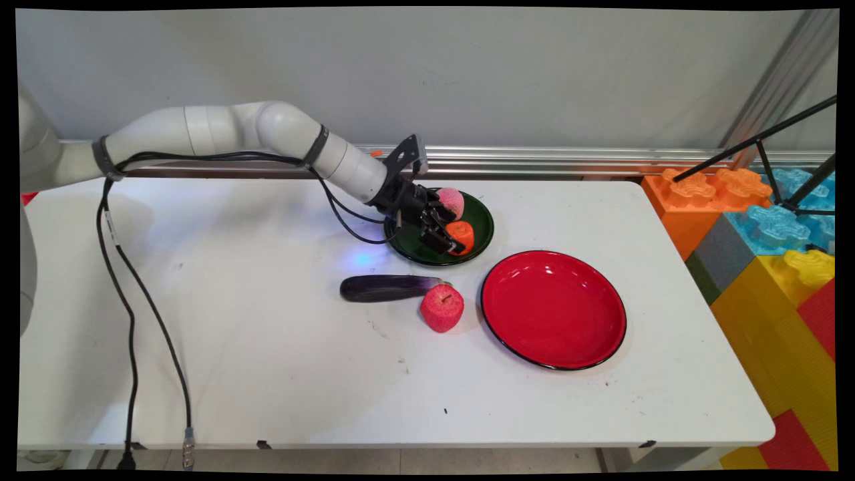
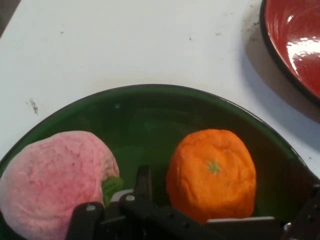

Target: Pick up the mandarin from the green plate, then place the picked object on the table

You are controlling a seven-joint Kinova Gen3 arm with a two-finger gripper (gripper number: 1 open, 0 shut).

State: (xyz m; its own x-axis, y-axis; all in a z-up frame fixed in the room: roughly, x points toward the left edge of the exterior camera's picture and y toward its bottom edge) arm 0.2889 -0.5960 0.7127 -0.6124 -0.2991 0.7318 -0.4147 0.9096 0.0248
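Gripper (image 1: 449,239) low over green plate (image 1: 482,220), fingers spread astride toy orange (image 2: 211,172); centre, avoid pink peach (image 2: 55,182) alongside.

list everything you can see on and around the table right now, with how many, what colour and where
orange: 1, orange, on the green plate, between the jaws
peach: 1, pink, on the green plate beside the orange
green plate: 1, dark green, far middle of the table
red plate: 1, red with a black rim, right of centre, nothing on it
eggplant: 1, dark purple, lying on the table in front of the green plate
apple: 1, red, at the eggplant's right end, beside the red plate
table: 1, white
big building blocks: a stack, orange, blue, yellow, red, grey, right of the table
tripod: 1, black, far right
arm: 1, white, from the left
gripper: 1, black, jaws open around the orange
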